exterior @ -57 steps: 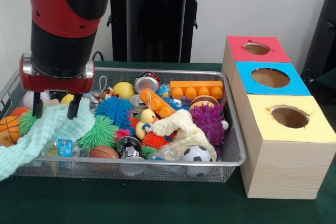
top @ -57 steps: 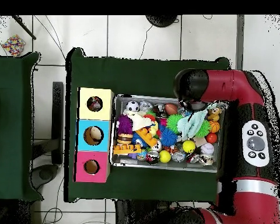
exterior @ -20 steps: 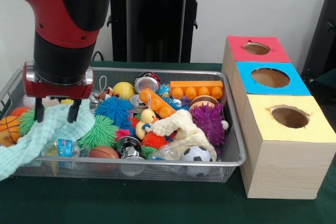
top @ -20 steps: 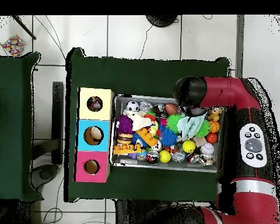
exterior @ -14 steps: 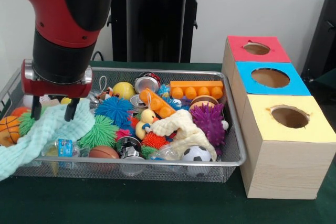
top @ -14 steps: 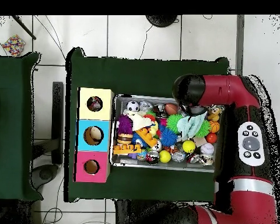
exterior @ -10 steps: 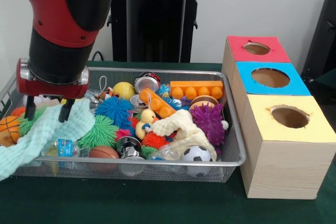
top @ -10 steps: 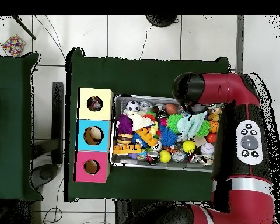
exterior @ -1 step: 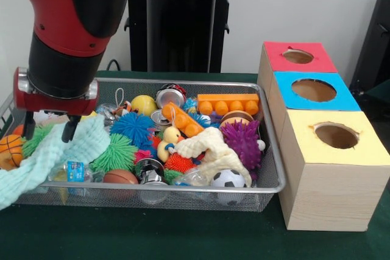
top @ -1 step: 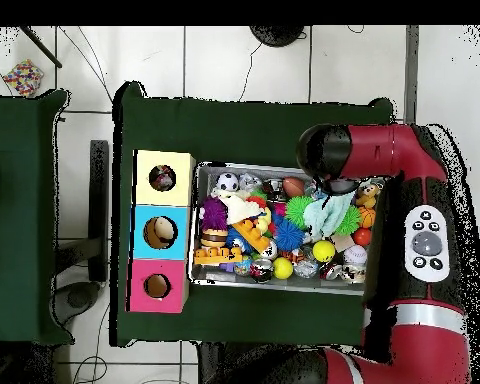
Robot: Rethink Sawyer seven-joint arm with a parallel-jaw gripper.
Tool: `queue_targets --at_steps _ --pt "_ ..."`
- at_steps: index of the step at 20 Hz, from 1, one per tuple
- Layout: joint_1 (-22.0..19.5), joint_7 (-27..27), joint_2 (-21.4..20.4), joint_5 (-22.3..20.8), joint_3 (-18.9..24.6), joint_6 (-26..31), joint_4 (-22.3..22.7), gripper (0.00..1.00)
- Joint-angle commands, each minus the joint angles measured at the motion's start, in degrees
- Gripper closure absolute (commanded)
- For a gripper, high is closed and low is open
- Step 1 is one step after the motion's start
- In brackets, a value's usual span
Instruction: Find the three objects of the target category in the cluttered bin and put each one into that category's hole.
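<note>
My gripper (exterior @ -1 step: 49,130) hangs open over the left end of the wire mesh bin (exterior @ -1 step: 268,150), fingertips just above a mint-green cloth (exterior @ -1 step: 55,150) and holding nothing. The cloth drapes over the bin's left front rim. Around it lie a small basketball (exterior @ -1 step: 10,147), a green spiky ball (exterior @ -1 step: 116,153), a blue spiky ball (exterior @ -1 step: 132,127) and a brown football (exterior @ -1 step: 120,176). To the right stand three boxes with round holes: red (exterior @ -1 step: 298,56), blue (exterior @ -1 step: 314,90), yellow (exterior @ -1 step: 336,135). In the overhead view the arm (top @ -1 step: 384,152) hides the gripper above the mint cloth (top @ -1 step: 334,213).
The bin also holds a purple spiky ball (exterior @ -1 step: 241,141), a soccer ball (exterior @ -1 step: 228,179), a cream cloth (exterior @ -1 step: 210,150), a rubber duck (exterior @ -1 step: 169,141), an orange brick (exterior @ -1 step: 228,103), a yellow ball (exterior @ -1 step: 144,105) and cans (exterior @ -1 step: 170,97). Dark green table cover (exterior @ -1 step: 183,235) lies in front.
The gripper has moved left, its fingertips still just above the mint cloth. The cloth and the other objects stay where they were.
</note>
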Motion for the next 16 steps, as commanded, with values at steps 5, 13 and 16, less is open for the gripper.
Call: queue_targets --at_steps 5,13,16 --pt "-0.07 -8.24 2.76 -1.29 0.66 6.58 0.68 0.00" --pt "-0.07 -11.23 4.36 -3.25 0.50 6.00 0.00 0.00" --pt "0.24 -10.57 6.91 -3.91 0.36 6.20 -1.61 0.00"
